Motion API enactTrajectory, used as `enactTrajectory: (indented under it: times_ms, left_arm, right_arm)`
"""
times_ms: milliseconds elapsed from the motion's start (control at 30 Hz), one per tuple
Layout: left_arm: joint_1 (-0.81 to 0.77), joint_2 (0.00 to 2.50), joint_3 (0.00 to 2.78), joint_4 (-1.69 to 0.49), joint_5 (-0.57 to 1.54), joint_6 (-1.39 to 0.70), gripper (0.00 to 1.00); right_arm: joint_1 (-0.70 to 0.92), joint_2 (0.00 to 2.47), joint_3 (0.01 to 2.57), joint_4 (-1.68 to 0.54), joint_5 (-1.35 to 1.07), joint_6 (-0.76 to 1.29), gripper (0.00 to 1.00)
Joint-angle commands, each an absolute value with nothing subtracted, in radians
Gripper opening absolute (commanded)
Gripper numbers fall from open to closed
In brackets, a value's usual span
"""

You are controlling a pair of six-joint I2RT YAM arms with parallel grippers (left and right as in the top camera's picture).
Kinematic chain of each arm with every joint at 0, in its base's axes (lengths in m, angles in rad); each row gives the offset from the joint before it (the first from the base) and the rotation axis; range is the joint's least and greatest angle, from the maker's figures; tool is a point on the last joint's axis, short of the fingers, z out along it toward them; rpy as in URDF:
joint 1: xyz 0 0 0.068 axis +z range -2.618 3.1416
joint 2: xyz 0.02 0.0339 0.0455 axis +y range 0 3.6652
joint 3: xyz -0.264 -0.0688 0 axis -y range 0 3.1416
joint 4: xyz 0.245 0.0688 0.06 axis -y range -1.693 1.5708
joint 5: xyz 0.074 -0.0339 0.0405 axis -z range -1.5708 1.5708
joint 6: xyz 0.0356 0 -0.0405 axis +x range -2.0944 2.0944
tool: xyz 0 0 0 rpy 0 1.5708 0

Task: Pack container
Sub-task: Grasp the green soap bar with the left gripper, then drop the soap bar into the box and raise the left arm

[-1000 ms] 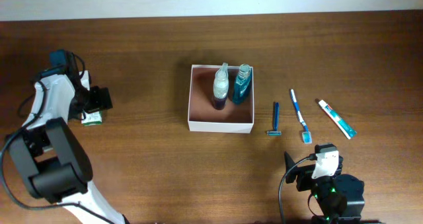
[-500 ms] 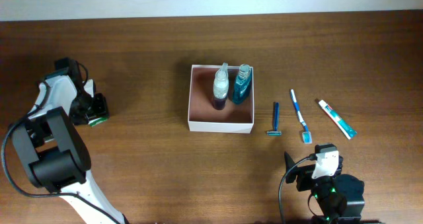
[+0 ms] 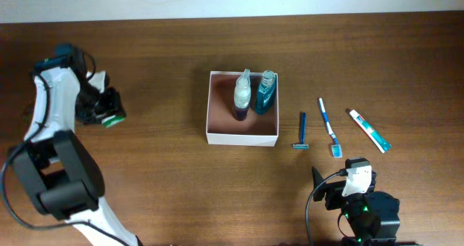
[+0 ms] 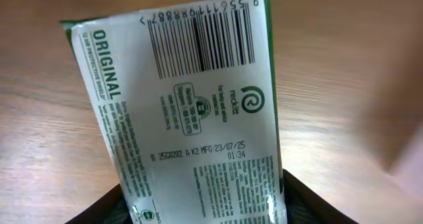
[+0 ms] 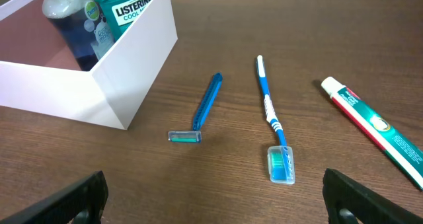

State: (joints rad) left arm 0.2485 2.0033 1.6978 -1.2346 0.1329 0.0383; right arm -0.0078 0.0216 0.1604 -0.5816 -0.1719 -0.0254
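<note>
The container is a shallow white square box with a pinkish-brown inside, at the table's middle. Its near wall also shows in the right wrist view. A clear bottle and a teal mouthwash bottle stand in its far right corner. My left gripper is far to the left, shut on a green-and-white soap packet. In the left wrist view the soap packet fills the frame, gripped by my left gripper at the bottom. My right gripper is open, with nothing in it, near the front edge.
Right of the container lie a blue razor, a blue-and-white toothbrush and a toothpaste tube. In the right wrist view the razor, toothbrush and toothpaste tube lie ahead of the fingers.
My left gripper has shut on the soap packet and carried it slightly up and to the right. The right arm has not moved.
</note>
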Motion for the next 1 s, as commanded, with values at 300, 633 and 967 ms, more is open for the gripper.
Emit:
enactTrajectory:
  times_ms: [300,633,967]
  left_arm:
    - [-0.207,1.785,1.748,-1.240,0.149,0.007,0.30]
    - [-0.391,1.959,1.746,-1.061,0.115,-0.095,0.31]
    - [-0.396,2.077,1.746,-0.973,0.139,-0.124,0.56]
  right_arm:
    - [-0.014,0.015,0.154,-0.582,-0.181,-0.017,0.99]
    - [-0.014,0.015,0.154,-0.582,-0.181,-0.017,0.99]
    - [-0.014,0.015,0.154,-0.582,-0.181,-0.017,0.99]
